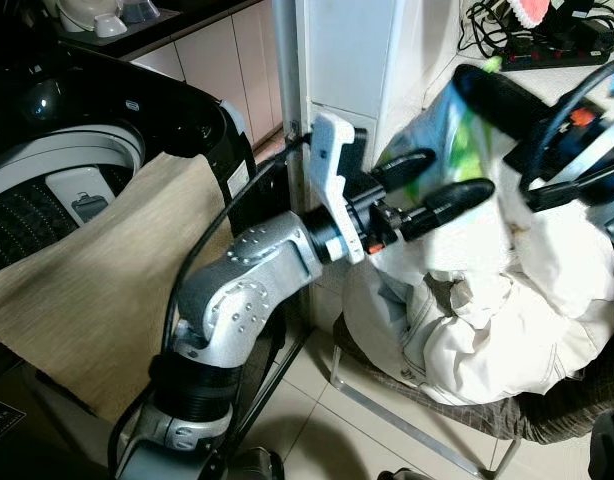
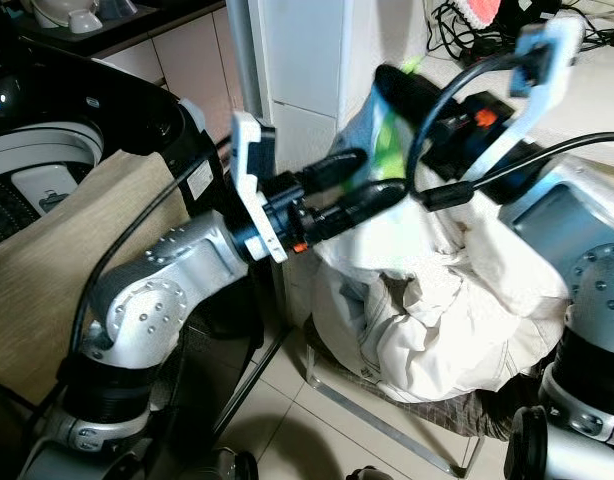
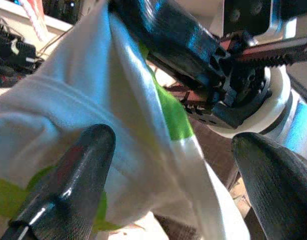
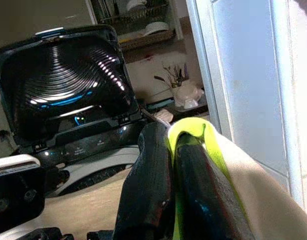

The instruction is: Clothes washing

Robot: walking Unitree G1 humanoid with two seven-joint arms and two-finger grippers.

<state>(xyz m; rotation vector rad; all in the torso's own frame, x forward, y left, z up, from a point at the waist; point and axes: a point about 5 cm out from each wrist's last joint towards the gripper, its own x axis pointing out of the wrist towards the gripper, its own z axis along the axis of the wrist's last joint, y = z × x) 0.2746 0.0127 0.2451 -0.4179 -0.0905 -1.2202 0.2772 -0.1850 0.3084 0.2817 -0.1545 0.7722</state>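
White garment with green trim [image 1: 457, 130], raised above laundry pile [image 1: 487, 330] on chair [image 1: 547, 415], beside open top-load washing machine [image 1: 57, 190]. Label on washer [image 1: 234, 180]: print illegible. Right gripper [image 4: 171, 150]: fingers clenched on green hem. Left gripper [image 1: 447, 180]: fingers spread wide, one fingertip [image 3: 76, 175] against cloth, grasping nothing.
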